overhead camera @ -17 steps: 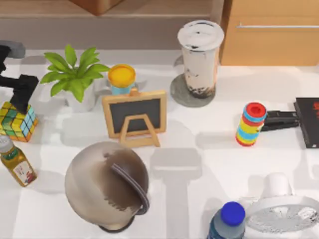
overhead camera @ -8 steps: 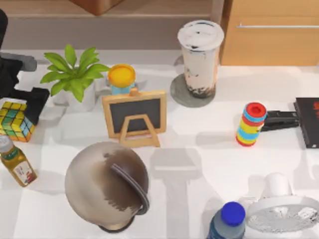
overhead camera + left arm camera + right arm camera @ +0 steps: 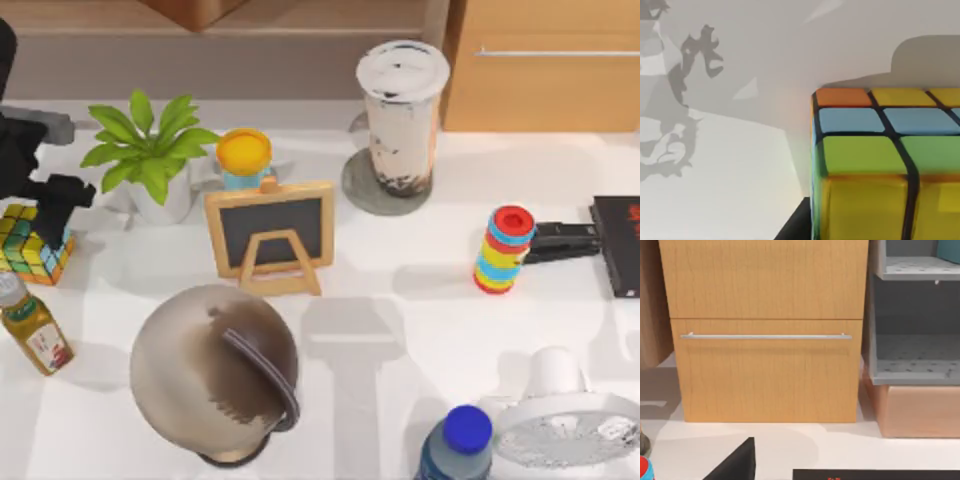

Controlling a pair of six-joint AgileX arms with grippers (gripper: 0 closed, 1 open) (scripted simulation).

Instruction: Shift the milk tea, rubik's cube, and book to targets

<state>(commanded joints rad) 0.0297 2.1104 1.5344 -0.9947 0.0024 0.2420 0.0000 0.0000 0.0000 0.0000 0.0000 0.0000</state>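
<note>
My left fingers (image 3: 52,205) hang over the rubik's cube (image 3: 32,243) at the surface's (image 3: 400,300) nine o'clock edge, right at the cube's one o'clock corner in the top view. Whether they are apart, together, or gripping it, I cannot tell. My left wrist camera sits close against the cube (image 3: 885,165), showing orange, yellow, blue and green squares, with a dark finger tip (image 3: 795,225) just beside its yellow face.

The milk tea (image 3: 402,115) stands upright on the grey round disc (image 3: 360,190) toward twelve o'clock, its white lid on. The flat black slab with red marks (image 3: 620,245) lies at the three o'clock edge, and its edge (image 3: 875,474) also shows before the wooden drawer front (image 3: 765,330) in my right wrist view. A sliver of a teal object (image 3: 949,250) sits high on the grey shelf (image 3: 915,315) there. A dark wedge in that view may be one of my right fingers; their state I cannot tell.

A small bottle (image 3: 32,330) stands just at six o'clock from the cube, a potted plant (image 3: 150,150) at its two o'clock.
</note>
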